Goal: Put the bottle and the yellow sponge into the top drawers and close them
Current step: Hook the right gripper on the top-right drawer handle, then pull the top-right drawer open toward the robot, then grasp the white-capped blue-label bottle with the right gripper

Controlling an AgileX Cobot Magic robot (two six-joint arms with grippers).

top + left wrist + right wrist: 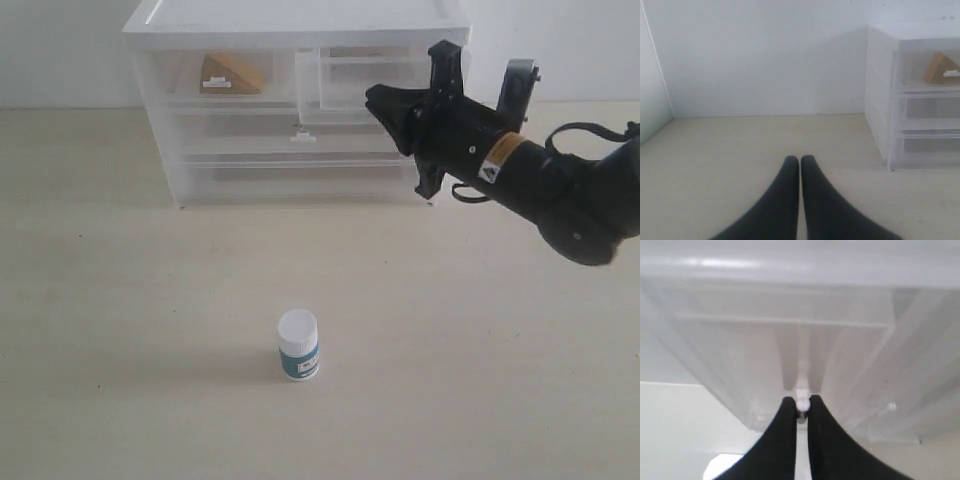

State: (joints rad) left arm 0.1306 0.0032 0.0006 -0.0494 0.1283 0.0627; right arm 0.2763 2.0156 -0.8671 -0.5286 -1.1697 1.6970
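Exterior view: the bottle point(298, 345), squat, white-capped and teal-labelled, stands upright near the worktop's point(120, 300) front edge, about midway along it and well apart from the drawer unit point(300, 170) at the far edge. The left gripper point(800, 161) is closed on nothing. The right gripper point(801, 404) pinches the handle tab point(802, 401) of the right top drawer point(350, 68). A straight, level pull toward the front edge should keep the small tab from slipping. The yellow sponge point(232, 75) lies in the left top drawer point(180, 75).
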